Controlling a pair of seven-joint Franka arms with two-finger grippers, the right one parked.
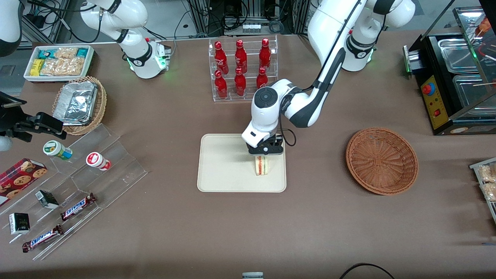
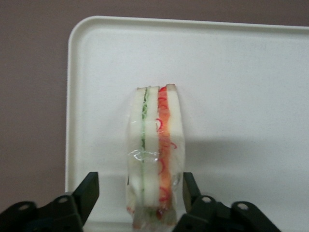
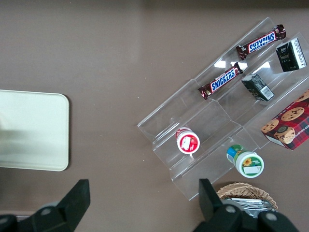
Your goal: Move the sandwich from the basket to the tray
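The sandwich [image 1: 261, 166] [image 2: 153, 145], a wrapped wedge of white bread with green and red filling, stands on edge on the cream tray [image 1: 224, 166] [image 2: 241, 87], in the part of it toward the working arm's end. My gripper [image 1: 264, 154] [image 2: 139, 182] hangs just over it, open, one finger on each side. One finger [image 2: 89, 189] is clearly apart from the bread; the other sits close against the wrapper. The reddish-brown basket [image 1: 381, 161] lies empty toward the working arm's end of the table. The tray's corner [image 3: 34, 130] also shows in the right wrist view.
A clear rack of red bottles [image 1: 242, 69] stands farther from the front camera than the tray. Clear steps with snack bars and cups [image 1: 73, 182], a pale wicker basket with foil containers [image 1: 79, 104] and a white bin of packets [image 1: 58, 62] lie toward the parked arm's end. A black warmer [image 1: 453, 77] stands at the working arm's end.
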